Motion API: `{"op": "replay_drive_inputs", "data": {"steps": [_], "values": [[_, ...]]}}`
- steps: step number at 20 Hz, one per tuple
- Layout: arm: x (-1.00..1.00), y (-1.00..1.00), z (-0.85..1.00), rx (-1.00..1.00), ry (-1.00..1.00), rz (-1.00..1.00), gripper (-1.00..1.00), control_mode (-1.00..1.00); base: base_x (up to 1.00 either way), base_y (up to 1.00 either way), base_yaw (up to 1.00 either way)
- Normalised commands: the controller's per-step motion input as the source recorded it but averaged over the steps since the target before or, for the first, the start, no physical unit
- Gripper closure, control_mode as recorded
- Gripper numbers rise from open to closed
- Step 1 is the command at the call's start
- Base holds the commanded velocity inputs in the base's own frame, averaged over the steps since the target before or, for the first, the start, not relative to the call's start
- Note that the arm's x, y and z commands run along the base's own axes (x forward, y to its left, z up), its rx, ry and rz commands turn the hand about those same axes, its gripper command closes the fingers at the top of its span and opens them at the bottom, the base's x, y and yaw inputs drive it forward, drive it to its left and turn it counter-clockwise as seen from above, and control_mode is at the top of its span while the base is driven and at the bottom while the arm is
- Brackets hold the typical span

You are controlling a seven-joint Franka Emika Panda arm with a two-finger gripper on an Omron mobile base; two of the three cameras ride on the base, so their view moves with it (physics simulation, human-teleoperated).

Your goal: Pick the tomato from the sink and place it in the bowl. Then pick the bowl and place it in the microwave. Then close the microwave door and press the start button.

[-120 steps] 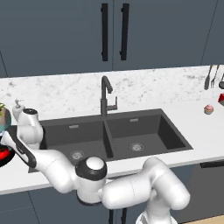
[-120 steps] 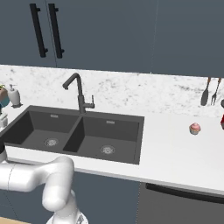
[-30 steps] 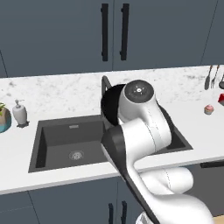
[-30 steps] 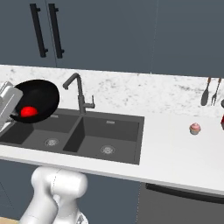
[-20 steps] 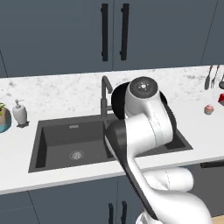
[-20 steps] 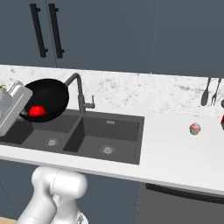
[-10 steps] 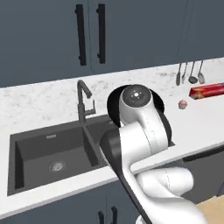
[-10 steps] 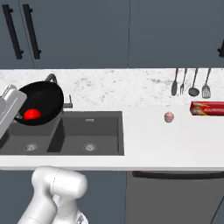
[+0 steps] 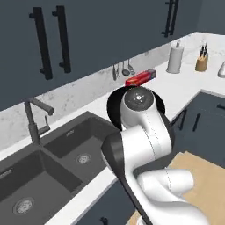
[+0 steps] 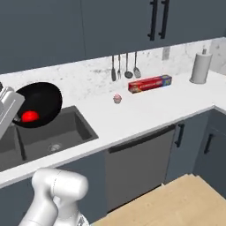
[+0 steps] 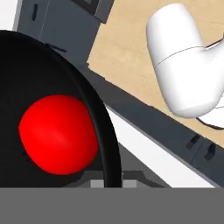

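My gripper (image 10: 16,118) is shut on the near rim of the glossy black bowl (image 10: 42,103) and holds it tilted in the air over the right basin of the dark sink (image 10: 66,129). The red tomato (image 10: 30,116) lies inside the bowl. In the hand view the tomato (image 11: 59,133) rests against the bowl's curved black rim (image 11: 98,118), with the gripper (image 11: 108,183) pinched on that rim. In the left base view the white arm covers most of the bowl (image 9: 114,104), above the counter beside the sink (image 9: 52,169). The microwave and its door are out of view.
A pinkish cupcake (image 10: 117,98), a red box (image 10: 150,83), hanging utensils (image 10: 127,66) and a paper towel roll (image 10: 201,66) stand along the counter to the right. The faucet (image 9: 33,118) rises behind the sink. A dishwasher front (image 10: 141,163) and wooden floor (image 10: 185,198) lie below.
The whole scene has slid left in both base views, so the base has moved or turned to the right. The bowl with the tomato stays gripped in the same spot in the picture.
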Motion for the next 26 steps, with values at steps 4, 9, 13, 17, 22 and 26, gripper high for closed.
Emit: {"op": "replay_drive_inputs", "data": {"steps": [4, 9, 13, 17, 22, 26], "values": [[0.00, 0.00, 0.00, 0.00, 0.00, 0.00, 1.00, 1.00, 0.00, -0.01, -0.94], [0.00, 0.00, 0.00, 0.00, 0.00, 0.00, 1.00, 1.00, 0.03, -0.29, -0.86], [0.00, 0.00, 0.00, 0.00, 0.00, 0.00, 1.00, 1.00, 0.09, -0.95, -0.58], [0.00, 0.00, 0.00, 0.00, 0.00, 0.00, 1.00, 1.00, 0.02, -1.00, -0.34], [0.00, 0.00, 0.00, 0.00, 0.00, 0.00, 1.00, 1.00, 0.36, -1.00, -0.21], [0.00, 0.00, 0.00, 0.00, 0.00, 0.00, 1.00, 1.00, 0.82, -1.00, -0.11]]}}
